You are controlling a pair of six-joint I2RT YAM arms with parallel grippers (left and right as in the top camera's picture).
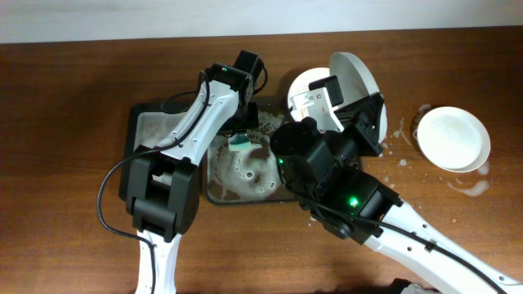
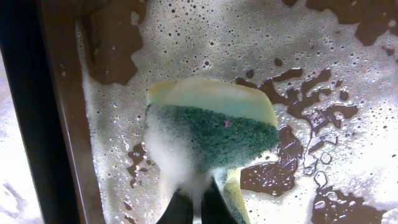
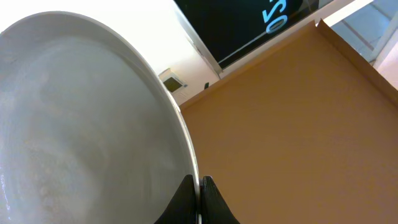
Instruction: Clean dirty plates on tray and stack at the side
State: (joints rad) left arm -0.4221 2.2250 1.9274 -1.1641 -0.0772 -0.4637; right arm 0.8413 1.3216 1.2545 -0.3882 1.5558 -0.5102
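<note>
Left wrist view, left fingers (image 2: 178, 211) clamped on soapy green-and-yellow sponge (image 2: 214, 134) over foamy dark rectangular tray (image 2: 65, 155); right wrist view, right fingers (image 3: 181, 202) pinching rim of glossy white round plate (image 3: 81, 124)

Two white-and-black robot arms at the table.
The left arm (image 1: 198, 122) has glossy white shells between chunky black joint housings, a thin black cable (image 1: 101, 196) and, on the left gripper (image 2: 194, 198), slim dark fingers. The right arm (image 1: 409, 233) looks alike, with a small green light (image 1: 353, 200).
</note>
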